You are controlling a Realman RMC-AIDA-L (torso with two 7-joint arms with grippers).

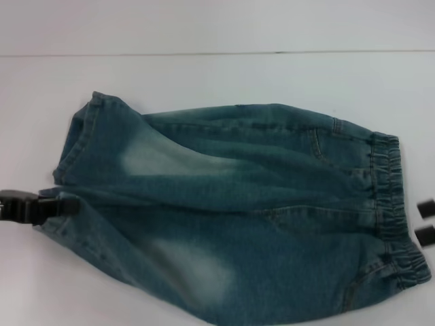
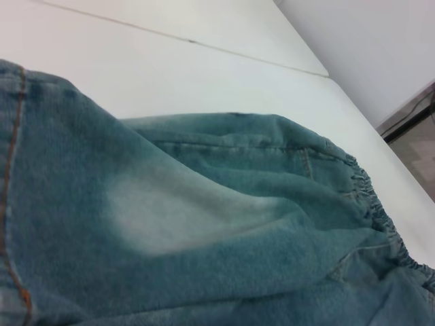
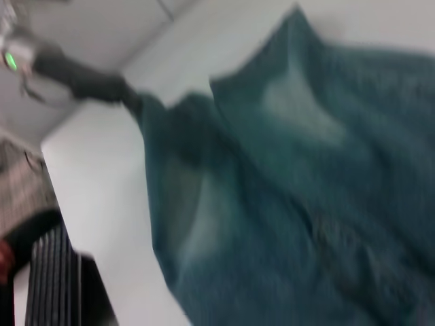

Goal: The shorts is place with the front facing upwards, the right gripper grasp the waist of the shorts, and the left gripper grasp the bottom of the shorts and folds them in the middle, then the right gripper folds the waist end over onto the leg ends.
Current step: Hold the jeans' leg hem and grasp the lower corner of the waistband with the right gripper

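Now you're at the grasp step | faded blue denim shorts (image 1: 238,210) flat on white table (image 1: 204,75) | left gripper (image 1: 64,204) pinching leg hem | right gripper (image 1: 426,221) beside waistband, fingers apart | next: close on waist.

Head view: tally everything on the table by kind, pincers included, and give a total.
Faded blue denim shorts with elastic waist: 1
Black robot pincers: 2, the left pincer at the leg hems, the right pincer beside the waistband
White table: 1
Total: 4

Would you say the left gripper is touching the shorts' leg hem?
Touching: head view shows the left gripper on the hem of the shorts.
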